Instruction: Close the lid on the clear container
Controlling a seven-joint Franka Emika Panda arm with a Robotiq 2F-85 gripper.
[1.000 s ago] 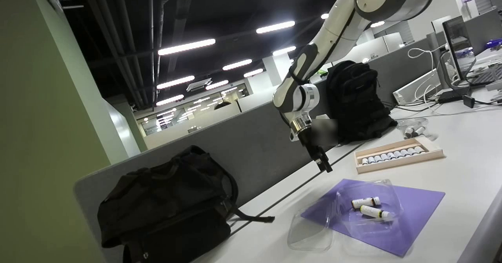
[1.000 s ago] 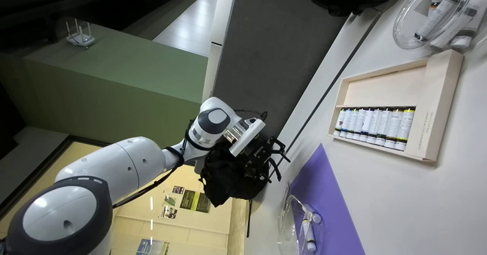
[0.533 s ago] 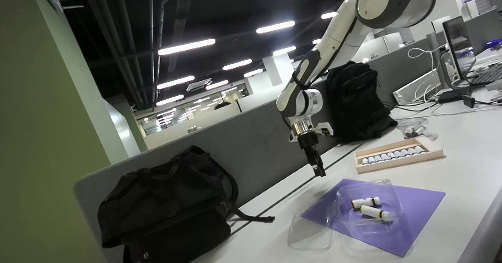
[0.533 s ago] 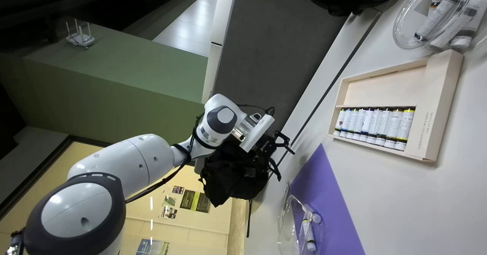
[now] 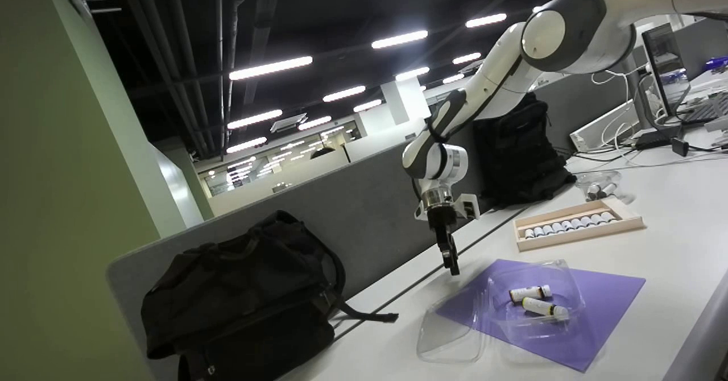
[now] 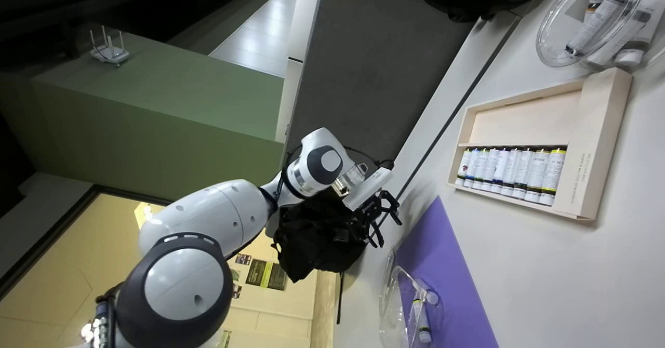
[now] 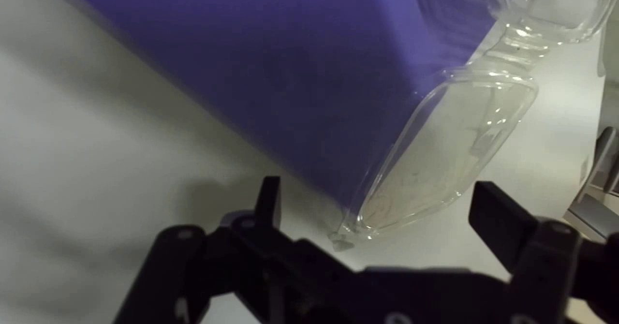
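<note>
The gripper [image 7: 375, 204] hangs empty above the desk [image 5: 671, 222], its jaws spread wide. The lid [image 7: 445, 154] lies open beside the clear container [image 5: 563, 285], which holds two white-labelled tubes [image 5: 530, 294].

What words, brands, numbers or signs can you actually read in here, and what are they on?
None can be read for certain. These carry print or may, but all are too small or blurred:
Lines of print on the wooden case: unreadable.
Row of tubes in that case: labels unreadable.
Two tubes in the clear container: labels unreadable.
Wall posters: any wording unreadable.
</note>
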